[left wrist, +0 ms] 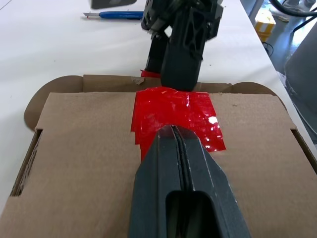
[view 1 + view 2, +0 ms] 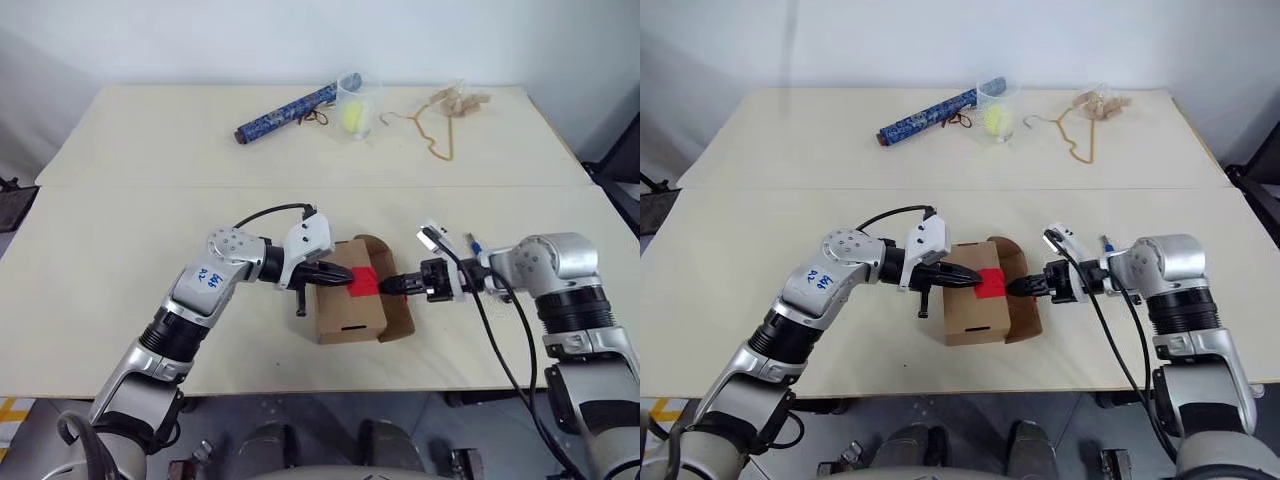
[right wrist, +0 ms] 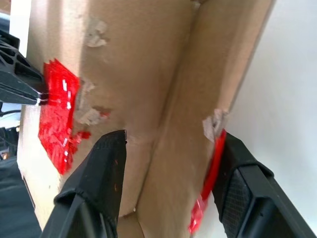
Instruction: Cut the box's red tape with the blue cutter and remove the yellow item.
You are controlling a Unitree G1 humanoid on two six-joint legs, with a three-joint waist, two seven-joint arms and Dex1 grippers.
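Left gripper (image 2: 345, 277): fingers pressed together, nothing between them; tips lay on top of the box, at the near edge of the red tape, seen close in left wrist view.
Right gripper (image 3: 168, 163): jaws part open, one finger on each side of the box's side flap (image 3: 198, 84); right wrist view showed the cardboard flap between the two black fingers (image 3: 101, 173). Cannot tell if the pads really pinched it or only stood around it.
Box (image 2: 345, 318): brown cardboard, near front edge of the table (image 2: 120, 230), between both grippers; narrow slot cutout on the face twd the robot; one rounded flap stood open on the robot's right side.
Red tape (image 2: 364, 281): small wrinkled patch on box top, reaching the right edge; a torn bit of red also on the inner side of the flap in right wrist view.
Blue cutter (image 1: 121, 15): lay flat on the table beyond the right gripper in left wrist view, apart from the box, not held.
Far side of table: dark-blue patterned roll (image 2: 285, 112), clear cup (image 2: 356, 105) w/ small yellow-green ball (image 2: 353, 117) inside, tan clothes hanger and a pale lump (image 2: 458, 101), all well apart from the box.
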